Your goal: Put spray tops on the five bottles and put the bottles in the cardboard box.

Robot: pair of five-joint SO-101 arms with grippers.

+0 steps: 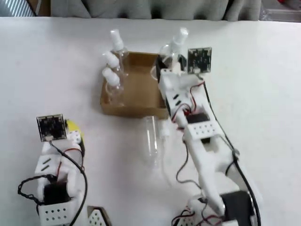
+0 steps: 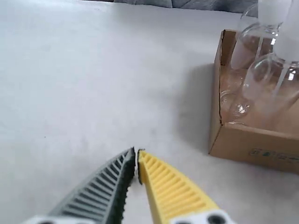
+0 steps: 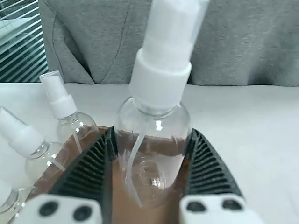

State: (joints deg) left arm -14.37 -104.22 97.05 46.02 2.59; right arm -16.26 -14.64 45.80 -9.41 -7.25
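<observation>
Cardboard box (image 1: 134,94) sits near the far edge of the white worktop (image 1: 254,56), about midway along it. Right pincer (image 3: 152,135) is clamped on a clear bottle (image 3: 152,116) that carries a white spray top (image 3: 161,70). Its black fingers (image 3: 88,172) press on either side of the bottle's body, at the side of the box toward the worktop's right edge. Whether the bottle touches the box floor cannot be told. Three more capped bottles (image 1: 113,62) stand along the box's opposite wall. An uncapped fifth bottle (image 1: 151,139) lies on its side on the worktop just in front of the box, beside the right arm. Left pincer (image 2: 137,157) hangs near the worktop's front left corner, its grey and yellow fingers together on nothing, well apart from the box.
</observation>
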